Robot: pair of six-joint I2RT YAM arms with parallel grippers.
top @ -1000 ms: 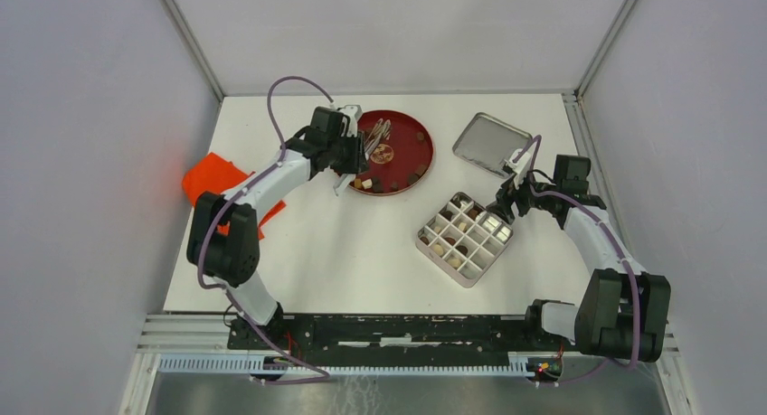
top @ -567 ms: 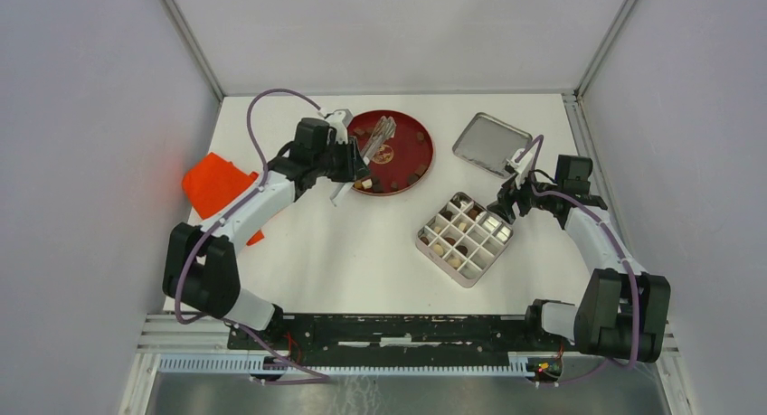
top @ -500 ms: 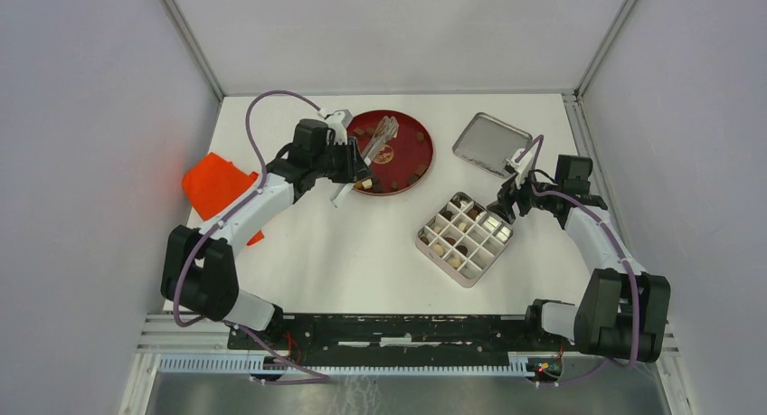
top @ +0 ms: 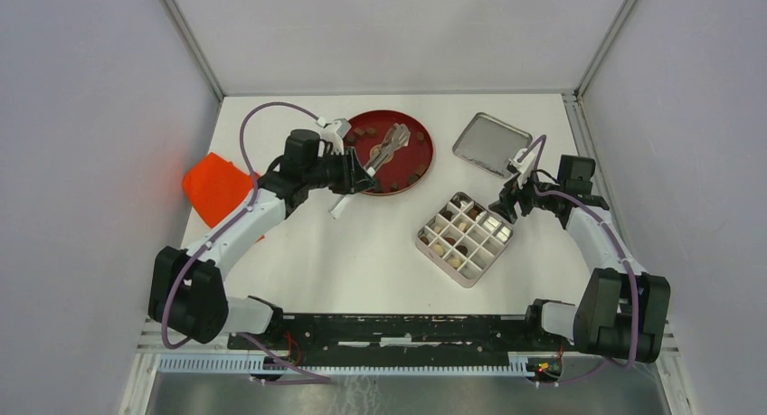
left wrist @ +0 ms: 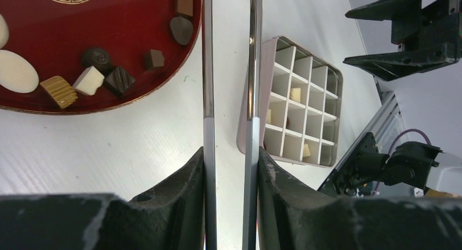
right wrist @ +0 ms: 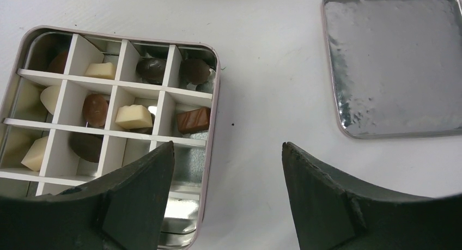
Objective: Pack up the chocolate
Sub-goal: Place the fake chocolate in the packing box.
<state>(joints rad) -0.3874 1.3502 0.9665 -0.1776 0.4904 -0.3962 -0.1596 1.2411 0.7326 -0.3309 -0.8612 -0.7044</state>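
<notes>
Between the fingers of the left gripper run the two steel blades of the tweezers. The jaws are drawn in narrow and pinch the blades near their base. The blade tips run out of the wrist view, so whether they carry a piece cannot be told.

Just beside the blades lies the red plate, with loose chocolate scattered over its near part. More pieces already sit in cells of the divided tin, which is well apart from the plate.

Each piece looks light, hard and smooth, likely to mark under steel. The rounded ones would probably slip or roll. A cube is best taken across two flat sides, gently.

The right gripper hangs wide open and empty at the tin's edge, beside the lid.
</notes>
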